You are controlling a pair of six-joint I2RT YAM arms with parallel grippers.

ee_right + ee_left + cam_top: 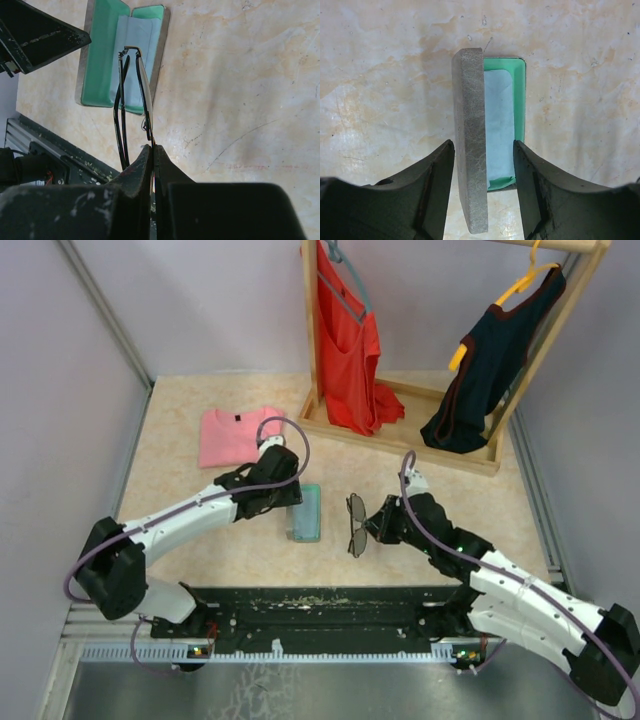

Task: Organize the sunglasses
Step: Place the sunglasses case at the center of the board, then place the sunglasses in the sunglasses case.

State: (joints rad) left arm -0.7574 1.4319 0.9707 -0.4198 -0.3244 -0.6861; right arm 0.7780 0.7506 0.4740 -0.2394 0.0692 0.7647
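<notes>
One cloth [142,45] lines case [100,55]; right end effector [152,150] grips sunglasses [356,508], left end effector [484,150] released.

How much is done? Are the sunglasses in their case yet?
Not yet. Done: the case lies open with the blue cloth inside, its lid standing on edge. In hand: the right pincer is shut on the sunglasses, beside the case, and the open left pincer straddles the lid. Left: lay the sunglasses in and close the lid.
</notes>
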